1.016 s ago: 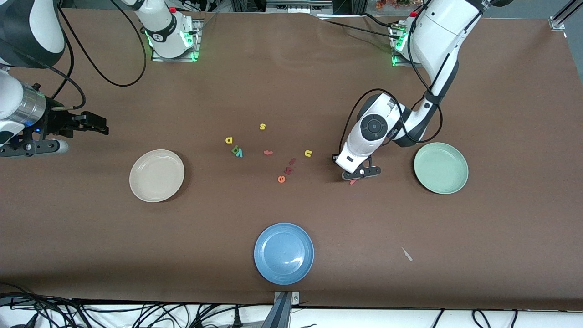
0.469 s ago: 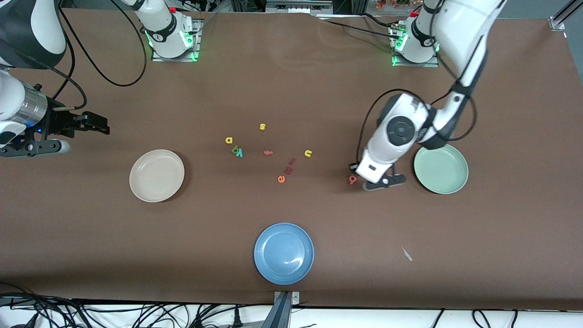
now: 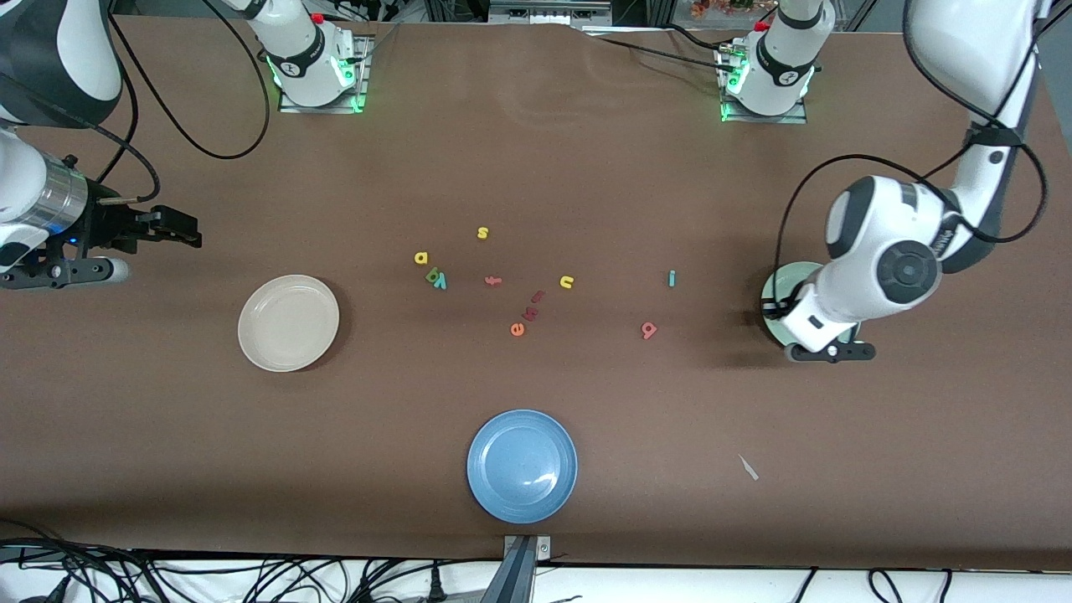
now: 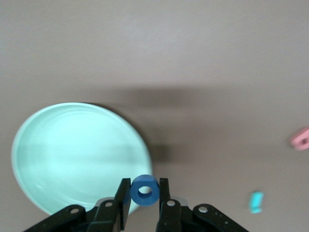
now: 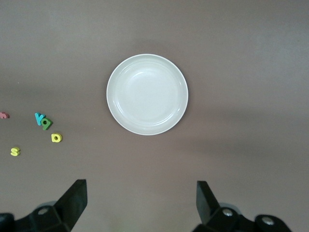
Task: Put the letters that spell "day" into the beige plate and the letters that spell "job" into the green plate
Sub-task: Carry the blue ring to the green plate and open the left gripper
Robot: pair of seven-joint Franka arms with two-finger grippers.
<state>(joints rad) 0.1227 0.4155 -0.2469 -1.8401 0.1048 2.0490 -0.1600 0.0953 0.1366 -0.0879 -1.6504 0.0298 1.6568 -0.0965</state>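
Left end effector (image 4: 144, 199) over green plate (image 4: 58, 154) edge, pinching blue "o" (image 4: 144, 191). Right end effector (image 5: 140, 193) waits wide open, empty, near beige plate (image 3: 288, 322). "j" (image 3: 672, 278), "b" (image 3: 648, 330) on desk (image 3: 536, 151); "d" (image 3: 421, 258), "a" (image 3: 432, 275), "y" (image 3: 441, 282) clustered mid-desk.

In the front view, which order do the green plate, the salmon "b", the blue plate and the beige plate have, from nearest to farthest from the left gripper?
Left gripper holds the blue "o".
1. Green plate: under the gripper.
2. Salmon "b": toward the table's middle.
3. Blue plate: nearest the front camera.
4. Beige plate: right arm's end.
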